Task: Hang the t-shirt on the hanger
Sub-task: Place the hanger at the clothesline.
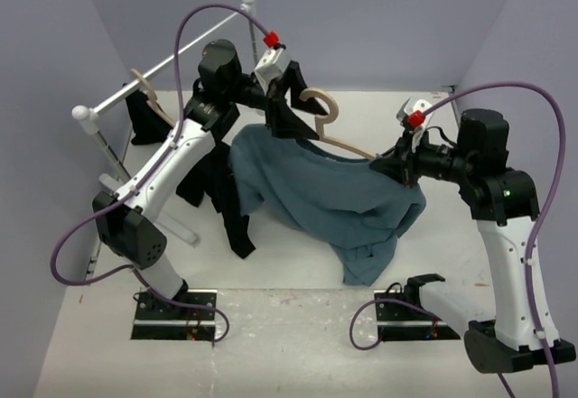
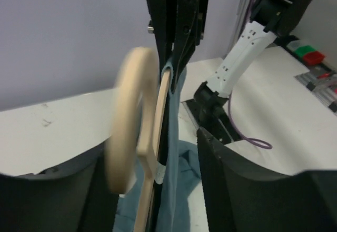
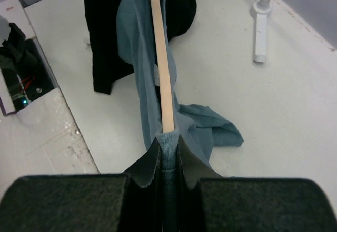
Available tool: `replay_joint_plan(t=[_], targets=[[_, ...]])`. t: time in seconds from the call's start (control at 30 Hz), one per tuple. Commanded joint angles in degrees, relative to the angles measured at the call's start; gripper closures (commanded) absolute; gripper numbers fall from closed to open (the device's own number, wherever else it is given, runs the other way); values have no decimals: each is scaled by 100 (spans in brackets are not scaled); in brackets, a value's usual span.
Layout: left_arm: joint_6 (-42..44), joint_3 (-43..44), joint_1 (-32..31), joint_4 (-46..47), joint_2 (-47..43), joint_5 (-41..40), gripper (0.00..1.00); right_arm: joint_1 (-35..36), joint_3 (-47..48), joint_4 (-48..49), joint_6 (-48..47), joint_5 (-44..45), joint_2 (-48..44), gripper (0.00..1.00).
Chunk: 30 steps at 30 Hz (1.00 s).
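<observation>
The blue-teal t-shirt [image 1: 334, 195] hangs crumpled from the pale tan hanger [image 1: 331, 105], which is held above the table. My right gripper [image 1: 390, 165] is shut on the shirt's collar edge, pulled over the hanger's end. The right wrist view shows its jaws [image 3: 168, 148] pinching the cloth [image 3: 205, 124] round the wooden arm [image 3: 160, 58]. My left gripper [image 1: 293, 114] is open. Its fingers stand wide apart either side of the hanger's neck [image 2: 160, 111] and the shirt [image 2: 184, 163] in the left wrist view, touching neither. The hook [image 2: 129, 121] is blurred.
A white clothes rail [image 1: 172, 55] stands at the back left, with a second tan hanger [image 1: 144, 91] carrying a black garment [image 1: 217, 190]. The rail's foot [image 3: 260, 27] and the black garment [image 3: 105, 32] show in the right wrist view. Grey walls enclose the table.
</observation>
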Motion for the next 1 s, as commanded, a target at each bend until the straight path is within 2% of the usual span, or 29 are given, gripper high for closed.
replay_joint_plan(t=[0.0,0.13,0.2,0.27,0.33,0.37,0.43,0.5,0.63,0.8,0.97], targets=[[86,1214,45,-1070,98,-1484,0,-36,-300,1371,767,460,-717,100],[165,2657,62,-2920,452,-4540,0,-36,-631,1676,1001,640,-819,100],[248,3339,54,-3488,649,-5805,0,-44,-816,1865,1294,868,-826,100],[257,3569,57,-4166,614,-6942,0,-39,-1041,2522,1625,863,-847,100],[172,3354,62,-4332,265,-8351,0,-43,-1393,3022,1965,729,-871,100],[169,3068,62,-4254,34,-8496,0,-34,-1441,3340,2045,686,-865,100],[134,1931,62,-3602,-948,-9663,0,26,-1823,4272,2626,398,-736,100],[154,1123,54,-3066,-1768,-10081,0,211,-1948,4850,2854,552,-502,100],[182,625,54,-3073,-2698,-10211,0,895,-1621,5840,3072,1220,223,100],[315,200,54,-3299,-3567,-10314,0,1862,-391,5654,2812,2338,1768,100],[596,488,54,-3808,-3966,-10459,0,2491,183,5517,2783,3362,2677,100]])
